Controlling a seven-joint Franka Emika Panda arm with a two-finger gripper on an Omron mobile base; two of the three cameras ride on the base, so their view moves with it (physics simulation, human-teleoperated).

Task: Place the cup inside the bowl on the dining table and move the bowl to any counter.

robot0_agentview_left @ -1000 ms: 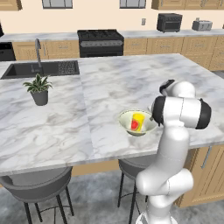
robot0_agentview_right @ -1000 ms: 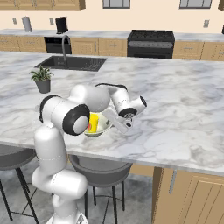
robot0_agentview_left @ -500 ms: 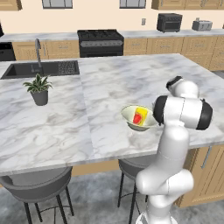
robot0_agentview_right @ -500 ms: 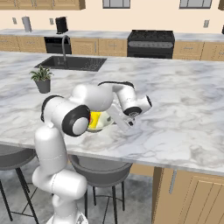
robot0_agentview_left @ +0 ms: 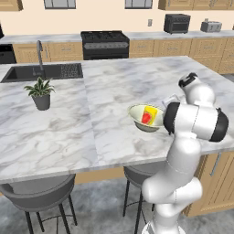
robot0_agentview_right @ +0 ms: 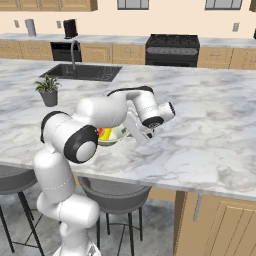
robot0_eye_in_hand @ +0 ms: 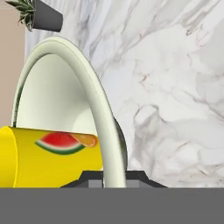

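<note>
The cup (robot0_agentview_left: 148, 115) already lies inside the bowl (robot0_agentview_left: 140, 118), so what remains is carrying the bowl off the dining table (robot0_agentview_left: 91, 128) to a counter (robot0_agentview_left: 151, 35). In the hand view the gripper (robot0_eye_in_hand: 114, 177) is pinched tight on the bowl's rim (robot0_eye_in_hand: 105, 131), one fingertip inside and one outside. The bowl looks raised and tipped a little above the marble (whether it clears the top fully I cannot tell). A rim pinch is a thin hold, so I'd keep the bowl level, lift slowly and swing gently; the cup lies loose and could roll out.
</note>
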